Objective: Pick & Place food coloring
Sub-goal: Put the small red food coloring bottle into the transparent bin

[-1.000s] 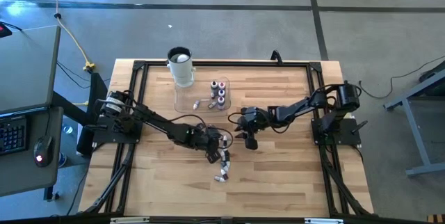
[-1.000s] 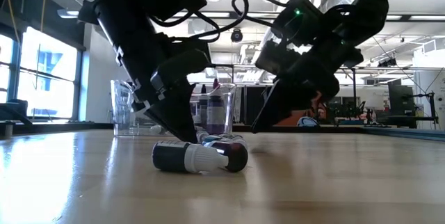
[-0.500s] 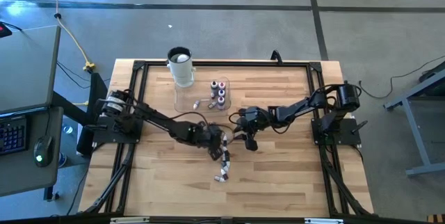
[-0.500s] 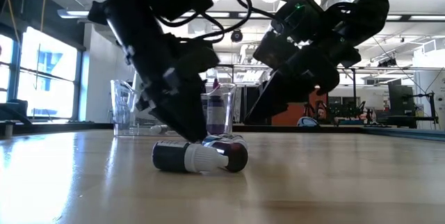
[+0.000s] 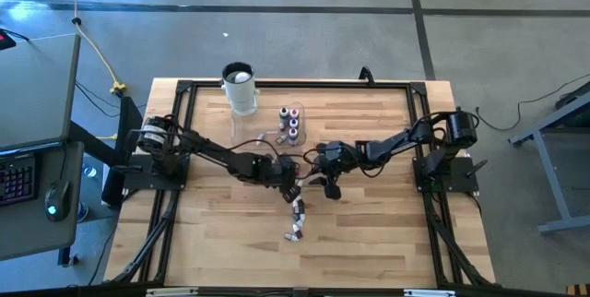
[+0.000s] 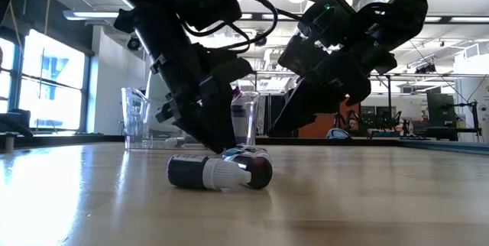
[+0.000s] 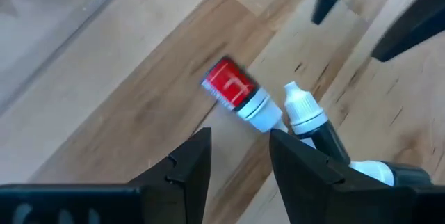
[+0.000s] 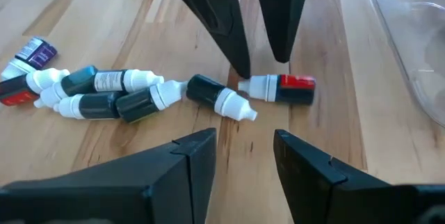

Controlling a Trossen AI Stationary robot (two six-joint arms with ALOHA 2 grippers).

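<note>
While both arms reach toward the table's middle, the left gripper (image 5: 289, 173) sits low over the wood w/ fingers parted and nothing between them; its tips come down just beside a red-labelled bottle (image 8: 285, 88) lying on its side, white tip pointing toward the loose pile. In the left wrist view the same red-labelled bottle (image 7: 236, 95) lies just ahead of the two dark fingers (image 7: 184, 168), not between them.

Right gripper (image 5: 329, 184) hangs near, on the other side of the red-labelled bottle, also low; fingers parted, empty. Both grippers close to each other but apart.

Food coloring, relative to the red-labelled bottle:
- a dark bottle (image 8: 215, 95) w/ white tip lies just beside it, tip nearly touching.
- loose pile (image 8: 90, 88) of approx. five more bottles, dark/teal bodies, white tips, lying flat and touching one another, farther out from the tray; one purple-labelled at its far end (image 8: 31, 50).
- in the high view that pile shows as a short string of bottles (image 5: 296, 219) running toward the table's near edge.
- several bottles stand upright (image 5: 292, 122) in the clear tray (image 5: 241, 134), beyond the grippers; one or two lie flat there (image 5: 263, 137).

White cup (image 5: 239, 88) w/ dark rim stands at the tray's far corner, touching or just beside it, can't tell which.

Low view: two bottles (image 6: 218, 172) lie end to end on the wood, left gripper's tips just behind them.
</note>
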